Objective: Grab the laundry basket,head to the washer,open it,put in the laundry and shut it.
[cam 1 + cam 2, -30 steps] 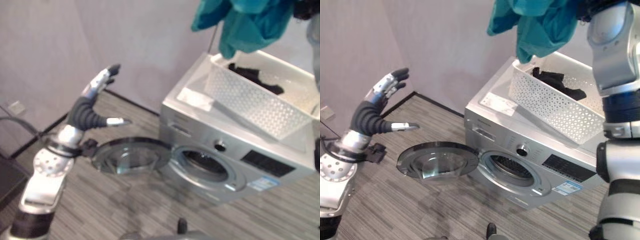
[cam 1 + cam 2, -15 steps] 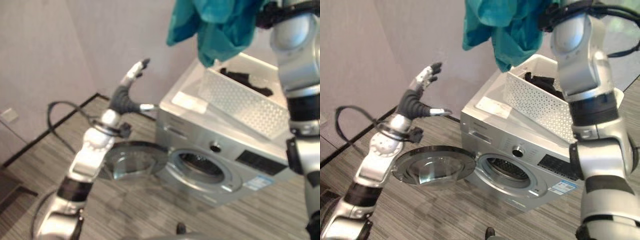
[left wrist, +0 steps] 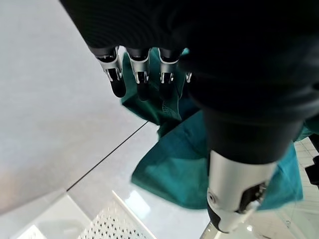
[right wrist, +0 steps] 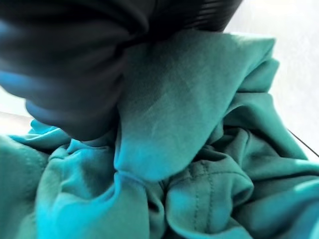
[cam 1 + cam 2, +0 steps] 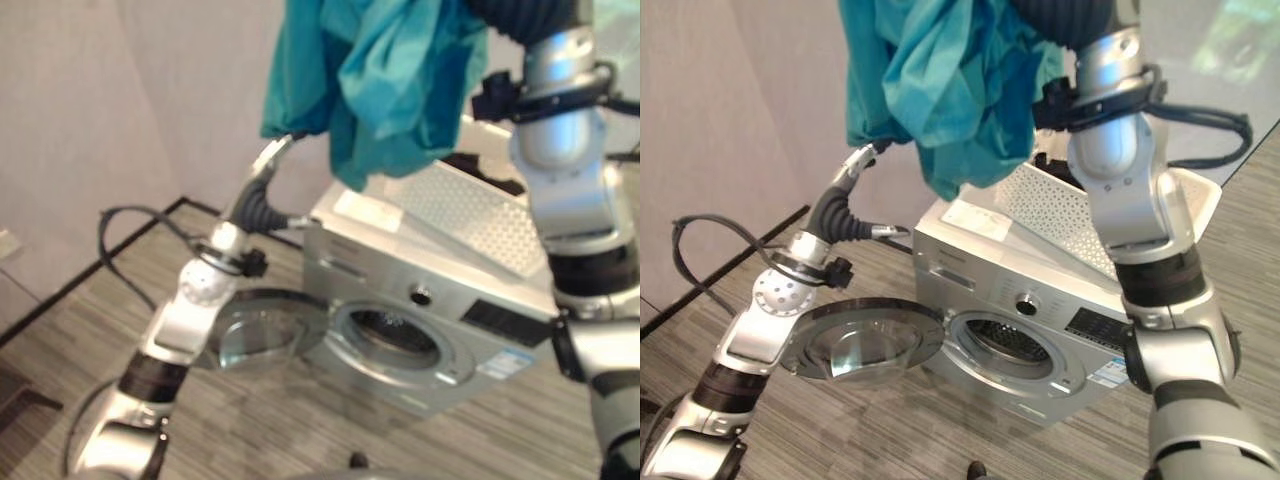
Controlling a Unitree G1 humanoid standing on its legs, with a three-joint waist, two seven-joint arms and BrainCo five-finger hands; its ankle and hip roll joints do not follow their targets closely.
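Observation:
A teal garment point(image 5: 940, 90) hangs high above the washer, bunched in my right hand point(image 5: 1060, 15), which is shut on it; the cloth point(image 4: 199, 149) crowds against that hand's dark cover. My left hand point(image 5: 852, 178) is raised with straight fingers point(image 3: 139, 74) reaching the cloth's lower edge, and it holds nothing. The silver washer point(image 5: 400, 300) stands below with its round door point(image 5: 265, 325) swung open to the left and the drum opening point(image 5: 392, 335) exposed. A white perforated laundry basket point(image 5: 470, 215) rests on the washer's top with some dark clothing point(image 5: 465, 158) inside.
A pale wall point(image 5: 100, 100) runs behind and to the left of the washer. Striped grey floor point(image 5: 300, 420) lies in front of it. The open door juts out over the floor at the washer's left.
The view has shifted. My right hand has carried the teal garment leftward and nearer, now over the washer's front. My left hand has moved across to the cloth's lower edge.

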